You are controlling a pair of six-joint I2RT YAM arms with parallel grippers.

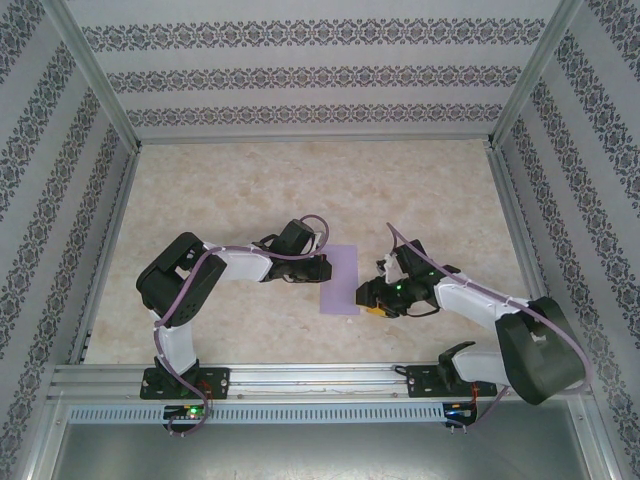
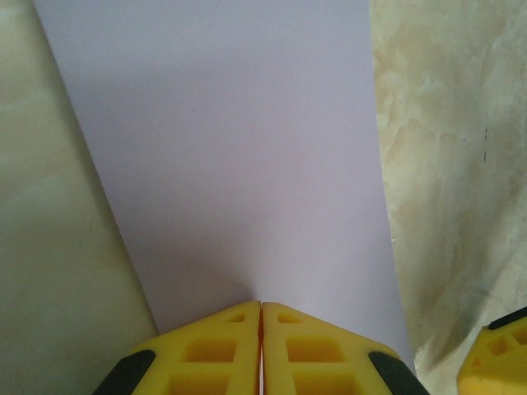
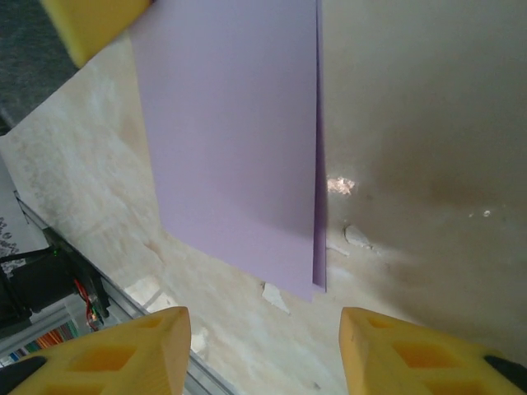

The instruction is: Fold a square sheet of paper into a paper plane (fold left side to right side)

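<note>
Top view, left to right: my left pincer [image 1: 322, 268] sits at the left long edge of the sheet of paper [image 1: 340, 285], and my right pincer [image 1: 378, 306] sits just beside its near right corner. The sheet lies flat on the beige marbled table [image 1: 250, 190], roughly midway between my two arms. It is plain lavender, matte and unmarked. It shows as a narrow rectangle rather than a square, with its long sides running away from my bases. Left wrist view: left pincer [image 2: 261, 329] clenched, the two yellow fingers [image 2: 214, 354] pressed flat together with no gap. Their tips meet over the sheet [image 2: 239, 148]. I cannot tell whether any paper is caught between them or whether they only rest on it. The surface ahead is smooth, with no crease visible across it. Right wrist view: right pincer [image 3: 263, 321] released, fingers [image 3: 123, 354] standing well apart with only bare table between them. The sheet [image 3: 230, 140] lies ahead of the tips, apart from them. Here it shows two layers, one folded over the other. Their edges are nearly flush, and a thin strip of the lower layer peeks out along the long side at the right of this view.
</note>
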